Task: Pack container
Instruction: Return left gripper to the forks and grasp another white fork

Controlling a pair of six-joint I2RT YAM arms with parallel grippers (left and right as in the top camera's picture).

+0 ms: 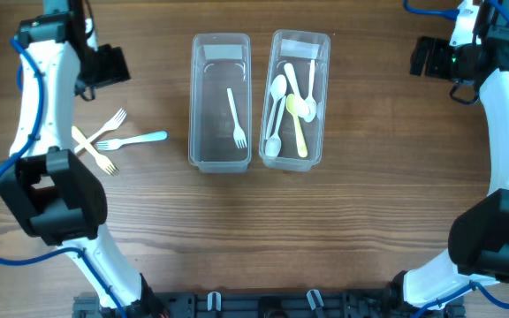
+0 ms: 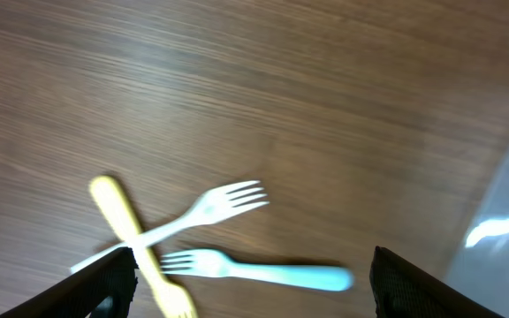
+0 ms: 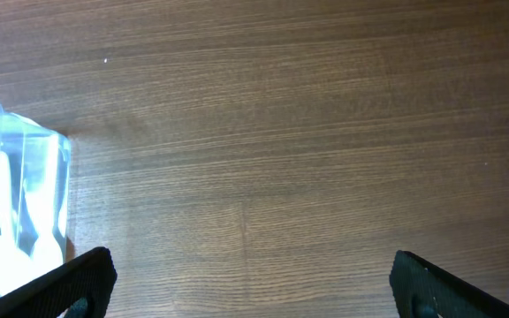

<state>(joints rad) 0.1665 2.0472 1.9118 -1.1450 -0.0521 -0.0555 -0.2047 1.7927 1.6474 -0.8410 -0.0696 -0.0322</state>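
Observation:
Two clear plastic containers stand side by side at the table's middle back. The left container [image 1: 220, 152] holds one white fork [image 1: 237, 119]. The right container [image 1: 314, 152] holds several white and yellow spoons [image 1: 290, 110]. Three forks lie crossed on the table at the left: a light blue fork [image 1: 135, 140], a white fork [image 1: 104, 131] and a yellow fork [image 1: 95, 152]. They also show in the left wrist view: blue [image 2: 263, 269], white [image 2: 203, 210], yellow [image 2: 135, 238]. My left gripper [image 2: 253, 287] is open above them and holds nothing. My right gripper [image 3: 253, 287] is open over bare table, right of the spoon container [image 3: 16, 203].
The wooden table [image 1: 254, 230] spreads around the containers. The arm bases stand at the front left [image 1: 56, 199] and front right [image 1: 497, 234].

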